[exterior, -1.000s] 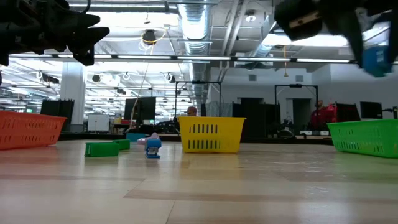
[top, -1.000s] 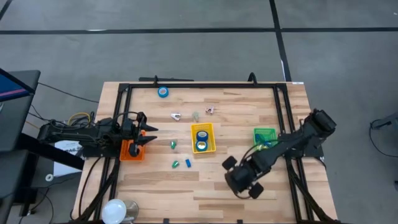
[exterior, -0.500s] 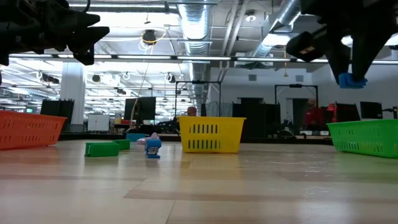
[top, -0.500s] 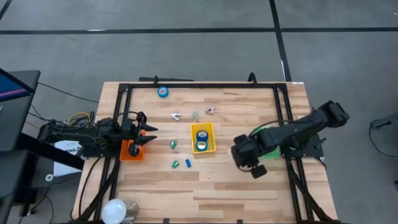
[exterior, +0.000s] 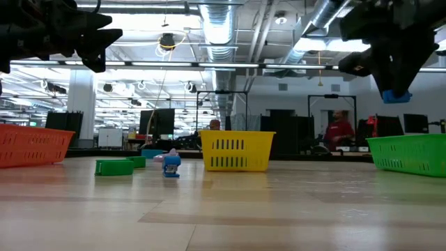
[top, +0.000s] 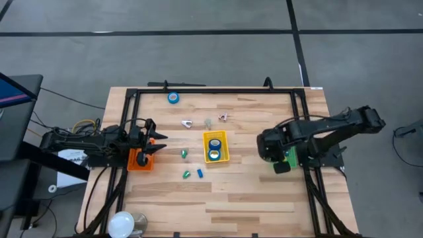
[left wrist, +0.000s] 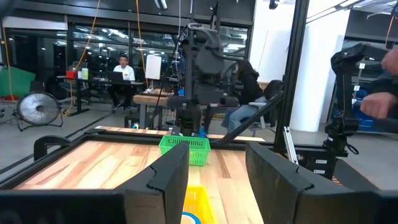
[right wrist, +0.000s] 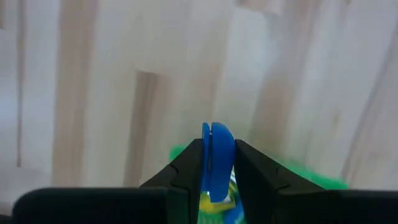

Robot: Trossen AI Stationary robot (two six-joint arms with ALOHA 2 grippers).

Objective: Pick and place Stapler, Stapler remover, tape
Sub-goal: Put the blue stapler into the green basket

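Since a second ago we see the right arm has swung from the table's near middle toward the right side. The right tool [top: 272, 149] now hangs above the table just beside the green basket [top: 289, 158], which the arm partly hides. Its fingers [right wrist: 186, 163] are closed on a small blue piece [right wrist: 215, 160], seen edge-on in the right wrist view; we cannot tell what kind of thing it is. In the low view the blue piece [exterior: 397, 95] shows under the tool, higher than the basket rim [exterior: 408, 143].

The left arm has not moved. The left tool [top: 151, 141] hovers over the orange basket [top: 139, 160] at the left edge, its fingers [left wrist: 160, 180] standing apart with nothing between them.

Nothing lying on the table has shifted. One roll of tape [top: 173, 98] lies near the far edge. Two more rolls [top: 213, 147] sit in the yellow basket [top: 205, 137] at the middle. Small green and blue pieces [top: 192, 174] lie on the wood just to the basket's left and near side, and pale small items [top: 187, 123] lie on its far side.

The table [top: 225, 205] is pale wood planks inside a black frame. Beyond it is a workshop with bright ceiling lights; people [left wrist: 122, 70] sit at desks, and a person in red [exterior: 339, 129] now shows in the low view.
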